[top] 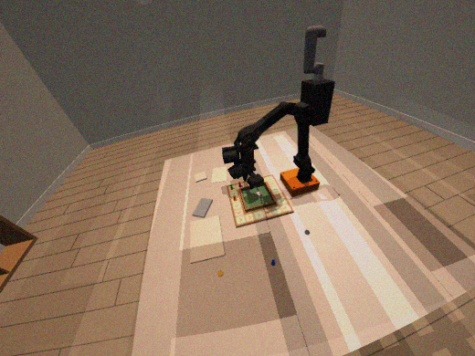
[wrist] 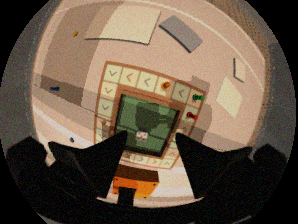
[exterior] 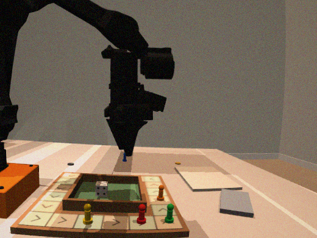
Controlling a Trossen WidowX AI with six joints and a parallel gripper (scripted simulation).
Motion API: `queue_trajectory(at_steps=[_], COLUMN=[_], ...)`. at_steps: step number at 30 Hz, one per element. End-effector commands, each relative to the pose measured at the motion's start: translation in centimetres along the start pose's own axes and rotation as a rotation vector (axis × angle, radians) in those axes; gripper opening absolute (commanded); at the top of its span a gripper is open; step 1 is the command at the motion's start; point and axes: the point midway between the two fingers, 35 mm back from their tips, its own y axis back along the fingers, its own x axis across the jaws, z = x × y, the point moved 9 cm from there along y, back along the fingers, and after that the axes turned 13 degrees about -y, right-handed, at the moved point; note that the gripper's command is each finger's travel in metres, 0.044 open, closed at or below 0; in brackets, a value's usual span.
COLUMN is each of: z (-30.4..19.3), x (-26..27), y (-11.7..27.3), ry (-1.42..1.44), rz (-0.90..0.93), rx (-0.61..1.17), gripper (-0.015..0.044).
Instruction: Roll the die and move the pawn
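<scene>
A white die (top: 258,194) (exterior: 102,189) (wrist: 142,136) rests on the green floor of the brown-walled tray (exterior: 103,205); its top pips are too blurred to count. My gripper (exterior: 128,152) (wrist: 152,135) is open and empty, pointing down high above the tray. The orange pawn (top: 235,198) (exterior: 161,193) (wrist: 165,85) stands upright on the board (exterior: 100,233), two squares along the arrows from the corner with the green pawn (exterior: 169,213) (wrist: 198,97). In the wrist view this row's arrows point left.
A red pawn (exterior: 141,214) (wrist: 191,115) and yellow pawn (exterior: 88,214) stand on the board's near row in the exterior view. A grey slab (top: 203,207) (exterior: 236,201) and cream panel (top: 206,237) lie beside the board. A blue pawn (top: 273,262) stands farther off. The orange base (top: 299,183) is close by.
</scene>
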Motion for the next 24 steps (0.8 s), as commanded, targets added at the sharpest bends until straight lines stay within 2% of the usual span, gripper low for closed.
queue_trajectory(at_steps=[1, 2, 7, 24], z=[3.9, 5.0, 8.7, 8.6], x=[-0.8, -1.0, -1.8, -1.6], y=[-1.4, -1.8, -3.8, -5.4], ry=[0.220, 0.287, 0.511, 0.518], rz=[0.004, 0.006, 0.018, 0.018], rx=[0.033, 0.040, 0.060, 0.061], gripper=[0.0230, 0.0204, 0.0200, 0.0200])
